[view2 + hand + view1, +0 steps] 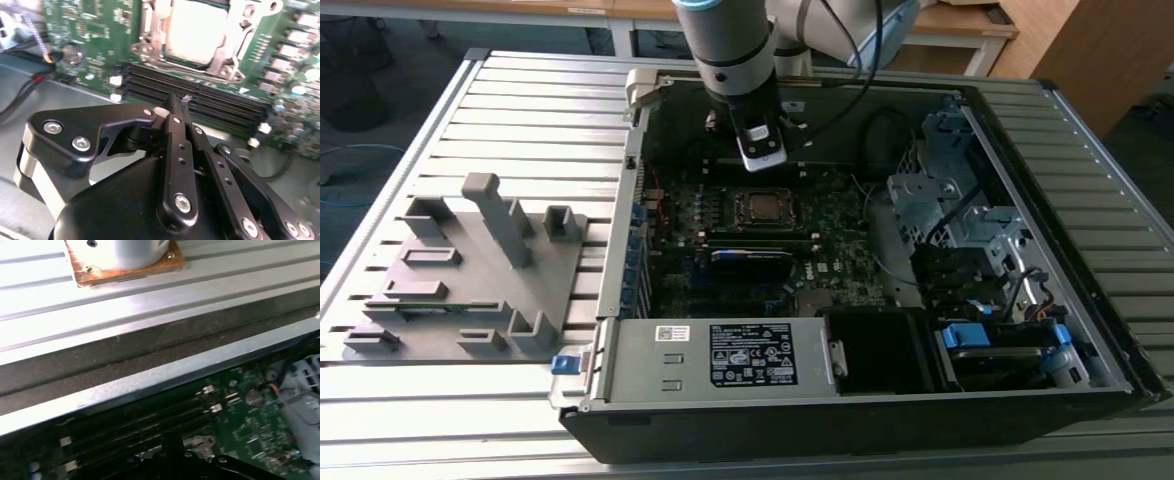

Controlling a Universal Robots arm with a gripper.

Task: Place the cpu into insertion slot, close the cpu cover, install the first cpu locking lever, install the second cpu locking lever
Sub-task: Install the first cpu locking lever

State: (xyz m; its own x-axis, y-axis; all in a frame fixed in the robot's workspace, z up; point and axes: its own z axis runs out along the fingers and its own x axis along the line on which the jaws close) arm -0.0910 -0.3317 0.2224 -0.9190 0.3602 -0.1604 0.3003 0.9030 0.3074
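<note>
The cpu [197, 30], a flat square with a pale metal top, lies in the insertion slot [761, 207] near the middle of the green motherboard. The silvery cpu cover [226, 59] frames it and looks folded down around it. I cannot tell how the locking levers stand. My gripper [175, 106] hangs above the long black memory slots [215, 100], a short way off the socket's edge and apart from it. Its black fingers [176, 150] are shut together with nothing between them. In the exterior view the gripper [763, 155] is just beyond the socket, inside the open case.
The open computer case [1107, 250] lies on a slatted metal table [534, 110]. A grey box with a white label [720, 355] fills the near part of the case, and metal drive cages [947, 190] with cables stand at the exterior view's right. A grey moulded fixture [467, 270] sits outside at the left.
</note>
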